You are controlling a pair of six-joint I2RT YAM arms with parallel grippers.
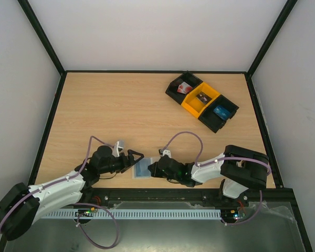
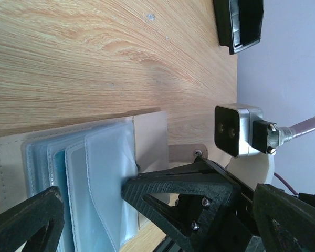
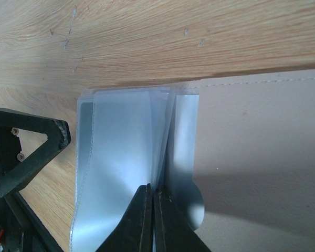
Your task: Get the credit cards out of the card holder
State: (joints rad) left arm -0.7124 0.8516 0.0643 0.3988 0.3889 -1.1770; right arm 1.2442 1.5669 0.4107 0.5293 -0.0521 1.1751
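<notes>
The card holder (image 1: pixel 143 168), a beige cover with fanned translucent pale-blue sleeves, lies flat at the table's near edge between my grippers. My left gripper (image 1: pixel 133 159) is open. In the left wrist view (image 2: pixel 93 193) its two fingers straddle the holder (image 2: pixel 102 173), and both fingertips hover clear of the sleeves. My right gripper (image 1: pixel 153 169) is shut. In the right wrist view (image 3: pixel 154 195) it pinches a thin sleeve edge of the holder (image 3: pixel 121 152). One bright-blue credit card (image 1: pixel 220 111) lies in the far black bin. A bluer tint (image 2: pixel 56 178) shows in one pocket; I cannot tell if it is a card.
A row of three bins stands at the back right: a black one (image 1: pixel 174 89) with a red-and-white item, a yellow one (image 1: pixel 191 104) with a small dark item, and a black one (image 1: pixel 212 122) with the blue card. The table's front rail (image 1: pixel 163 197) runs just in front of the holder.
</notes>
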